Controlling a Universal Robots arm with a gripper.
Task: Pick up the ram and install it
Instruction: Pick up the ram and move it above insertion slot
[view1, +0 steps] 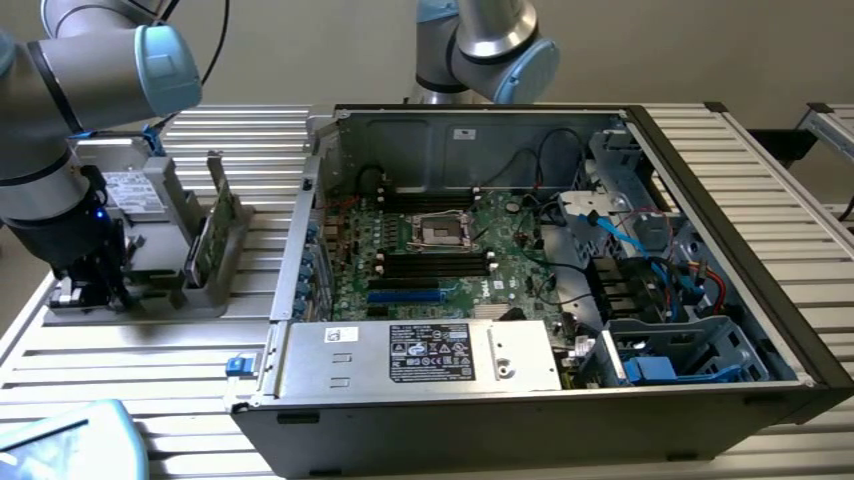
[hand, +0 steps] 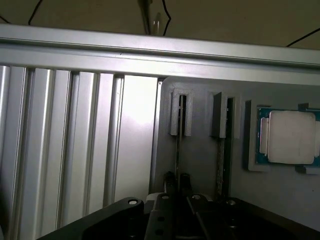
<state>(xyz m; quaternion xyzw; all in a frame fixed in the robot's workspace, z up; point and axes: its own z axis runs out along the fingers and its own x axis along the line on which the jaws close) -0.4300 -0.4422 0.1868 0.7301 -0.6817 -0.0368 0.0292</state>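
In the wrist view, the ram (hand: 178, 145) shows edge-on as a thin stick standing in a slot of the grey holder (hand: 200, 160). My gripper (hand: 177, 180) is down over its near end, and the two dark fingertips (hand: 170, 179) press against either side of the edge. A second thin stick (hand: 222, 150) stands in the neighbouring slot. In the exterior view, the gripper (view1: 94, 285) is low at the left end of the holder (view1: 160, 295), and green ram sticks (view1: 211, 230) stand upright in it.
A square metal-topped processor chip (hand: 290, 137) lies in the holder beside the slots. The open computer case (view1: 561, 260), with its motherboard (view1: 441, 250), fills the middle of the slatted table (view1: 134, 350). A silver drive (view1: 134, 190) stands in the holder. A second arm (view1: 481, 45) stands behind the case.
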